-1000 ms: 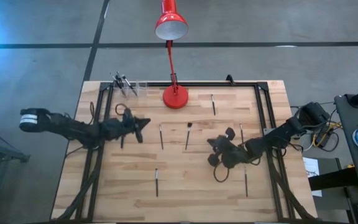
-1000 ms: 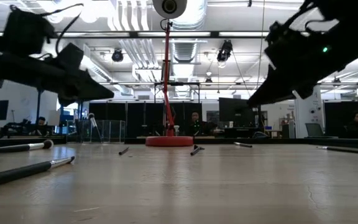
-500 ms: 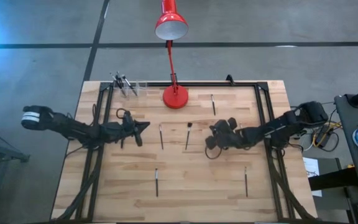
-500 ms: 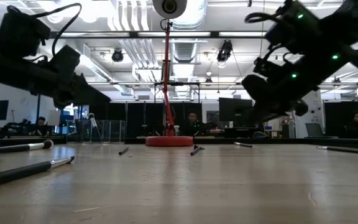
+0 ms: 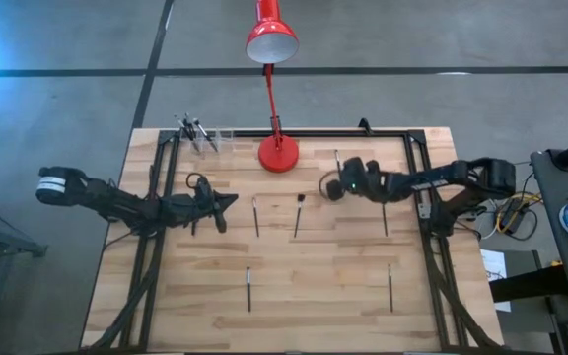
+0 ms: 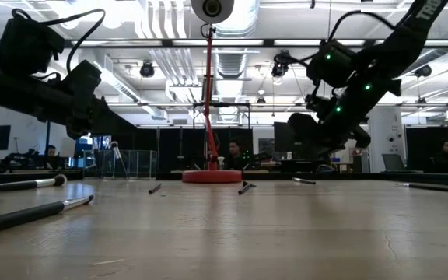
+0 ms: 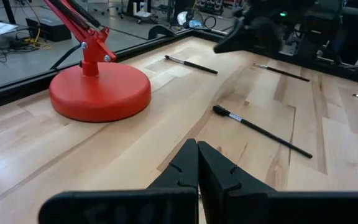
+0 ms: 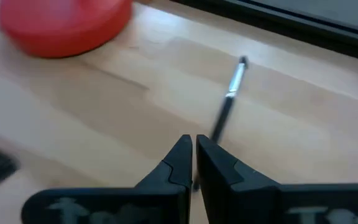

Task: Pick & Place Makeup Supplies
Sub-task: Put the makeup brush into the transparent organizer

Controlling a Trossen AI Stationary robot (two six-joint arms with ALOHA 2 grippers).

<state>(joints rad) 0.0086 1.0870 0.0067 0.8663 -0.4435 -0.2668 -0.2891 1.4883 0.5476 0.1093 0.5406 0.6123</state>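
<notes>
Desk (image 5: 294, 296): makeup supplies lie scattered singly; several stand in a clear holder (image 5: 203, 138) at the far left corner beside the red lamp (image 5: 277, 150).

My right gripper (image 5: 329, 187): clenched, empty, above a brush (image 8: 227, 104) near the far edge.

My left gripper (image 5: 227, 200): clenched, empty, toward the left edge.
</notes>
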